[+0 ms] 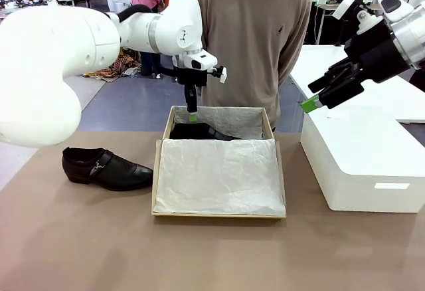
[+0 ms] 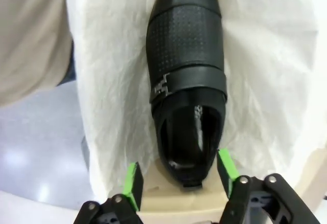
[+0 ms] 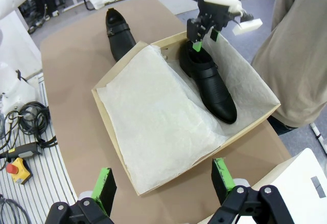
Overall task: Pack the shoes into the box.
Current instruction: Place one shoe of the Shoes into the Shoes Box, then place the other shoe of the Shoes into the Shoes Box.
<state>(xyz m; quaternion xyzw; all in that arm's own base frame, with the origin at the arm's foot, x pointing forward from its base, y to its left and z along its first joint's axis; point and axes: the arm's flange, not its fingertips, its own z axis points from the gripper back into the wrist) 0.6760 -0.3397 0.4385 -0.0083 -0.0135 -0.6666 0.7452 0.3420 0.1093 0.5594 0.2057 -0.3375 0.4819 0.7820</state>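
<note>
Looking at the front view, you have one shoe (image 1: 199,131) lying in the box (image 1: 157,171) at frame centre, along the far wall, on the tissue (image 1: 219,175). The second shoe (image 1: 106,168) is out on the table (image 1: 80,238), lower left of the frame, just beside the box's left wall, toe toward the box.

Left gripper (image 2: 179,175) hangs over the boxed shoe's heel. Claw spread, a pad on each side of the heel, nothing pinched. One pad sits very near the heel rim in the left wrist view; touching or not, I can't tell from that angle. Right gripper (image 1: 317,93) is in the upper right of the frame, over the white box (image 1: 358,165), claw spread wide, empty.

My read: half done, the table shoe is next.

Handling, judged from the look:
- Leather is glossy, so likely slippery under the pads.
- Upper looks stiff; it should hold shape when squeezed.
- Probably light enough for one arm.
- Take it across the heel collar, pads on the two side walls of the opening.
- Avoid the smooth pointed toe, which may slide out.
- Tissue is soft and crinkled, so expect it to bunch when the shoe goes in.
</note>
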